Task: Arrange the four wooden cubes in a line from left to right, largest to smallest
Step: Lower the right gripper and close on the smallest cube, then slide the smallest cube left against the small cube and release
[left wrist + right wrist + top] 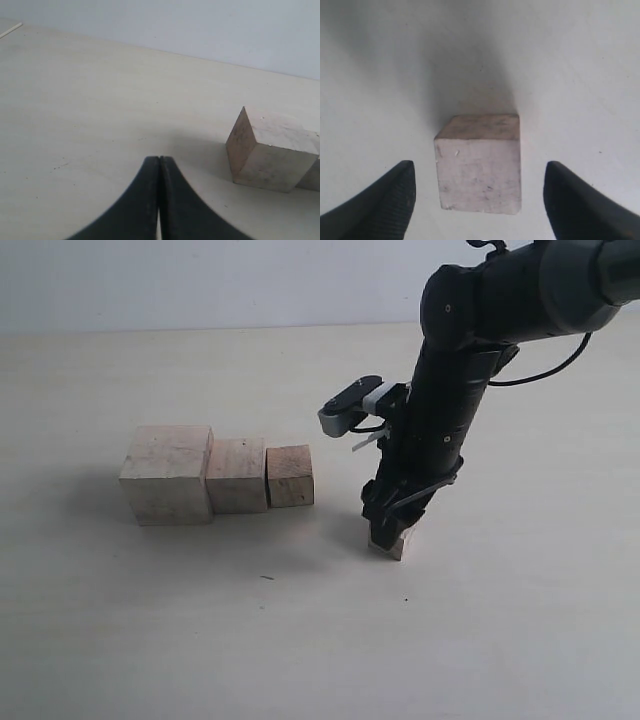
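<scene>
Three wooden cubes stand touching in a row on the table: the largest cube [167, 475] at the left, the second cube [237, 475] beside it, the third cube [290, 476] at the right. The smallest cube [388, 545] lies apart to the right, mostly hidden under my right gripper [385, 530]. In the right wrist view the smallest cube [480, 162] sits between the spread fingers of the right gripper [477, 172], clear of both. My left gripper [159, 160] is shut on nothing, with the largest cube [270, 150] off to one side of it.
The pale table [150, 620] runs to a white wall [200, 280] at the back. The black right arm [470, 360] leans in from the upper right, with a grey camera mount [350, 410] sticking out toward the row.
</scene>
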